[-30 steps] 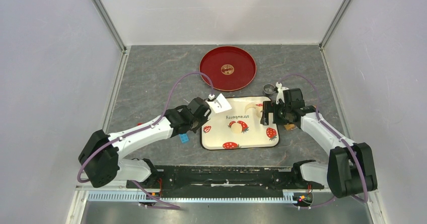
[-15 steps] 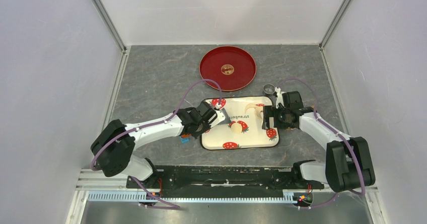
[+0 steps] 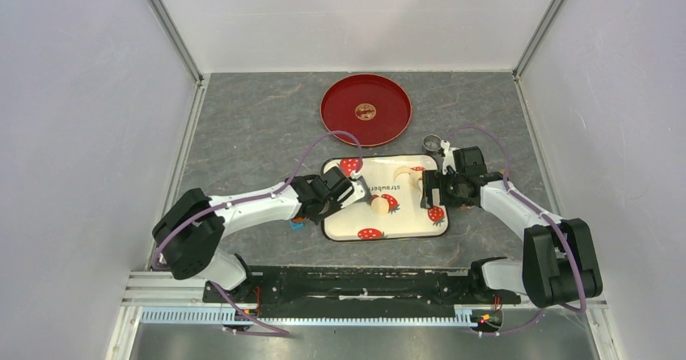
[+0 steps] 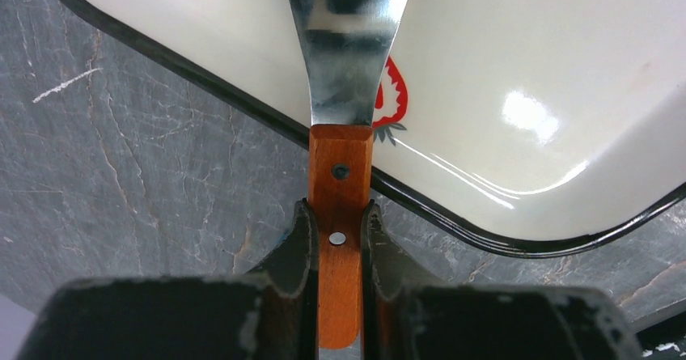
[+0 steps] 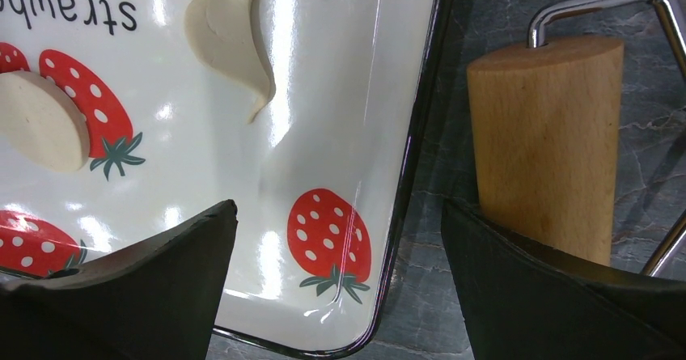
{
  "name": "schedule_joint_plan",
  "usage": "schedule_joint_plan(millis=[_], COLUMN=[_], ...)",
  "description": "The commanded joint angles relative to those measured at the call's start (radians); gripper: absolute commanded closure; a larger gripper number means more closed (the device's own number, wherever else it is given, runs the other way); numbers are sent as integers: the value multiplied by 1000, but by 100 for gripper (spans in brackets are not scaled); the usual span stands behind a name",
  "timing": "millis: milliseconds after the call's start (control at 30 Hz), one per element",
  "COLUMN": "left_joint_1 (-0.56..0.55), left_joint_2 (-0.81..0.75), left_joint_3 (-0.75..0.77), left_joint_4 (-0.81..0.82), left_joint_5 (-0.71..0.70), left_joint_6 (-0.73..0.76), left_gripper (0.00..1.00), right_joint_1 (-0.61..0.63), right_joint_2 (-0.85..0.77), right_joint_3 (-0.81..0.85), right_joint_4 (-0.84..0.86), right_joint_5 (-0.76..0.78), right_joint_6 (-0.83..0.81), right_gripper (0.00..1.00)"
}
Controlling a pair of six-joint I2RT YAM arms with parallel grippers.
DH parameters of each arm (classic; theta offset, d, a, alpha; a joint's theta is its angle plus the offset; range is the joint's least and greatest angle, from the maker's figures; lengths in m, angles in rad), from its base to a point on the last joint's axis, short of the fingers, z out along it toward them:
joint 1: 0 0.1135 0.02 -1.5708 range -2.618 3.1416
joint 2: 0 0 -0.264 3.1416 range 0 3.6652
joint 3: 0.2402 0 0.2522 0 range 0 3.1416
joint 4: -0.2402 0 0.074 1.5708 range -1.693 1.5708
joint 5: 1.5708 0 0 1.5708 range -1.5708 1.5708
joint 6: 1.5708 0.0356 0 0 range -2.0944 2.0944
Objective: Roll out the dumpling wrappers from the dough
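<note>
Gripping a wooden-handled metal spatula [image 4: 348, 52], the left hand [image 4: 336, 232] holds the blade low over the strawberry tray [image 3: 408, 217], tip just beside the dumpling wrapper [image 3: 377, 205], a pale disc mid-tray. The right hand [image 5: 336, 247] gapes wide, holding nothing, astride the tray's right rim beside a wooden roller [image 5: 546, 141]. Step judged: lifting the disc. Next move needs the blade slid flat underneath, without gouging.
</note>
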Motion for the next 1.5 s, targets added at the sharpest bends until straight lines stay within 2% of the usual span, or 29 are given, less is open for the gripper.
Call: schedule_joint_plan(millis=[0,400,1100,1467], left_joint_1=[-17,-38,-49,-49], left_joint_2=[30,50,23,90], left_joint_3=[42,46,67,134], left_joint_4=[-13,-31,-98,-150], left_joint_5=[-27,-43,71,52], left_joint_6=[49,59,86,69], left_gripper=[98,98,98,98], right_joint_1=[-3,-3,-3,-3], right_joint_2=[11,27,32,32], right_joint_3=[-7,-15,-18,-19], right_joint_4=[17,33,31,32], right_joint_5=[-17,-40,-49,-53], right_joint_6=[-15,-9,-12,-15], right_gripper=[2,2,2,2])
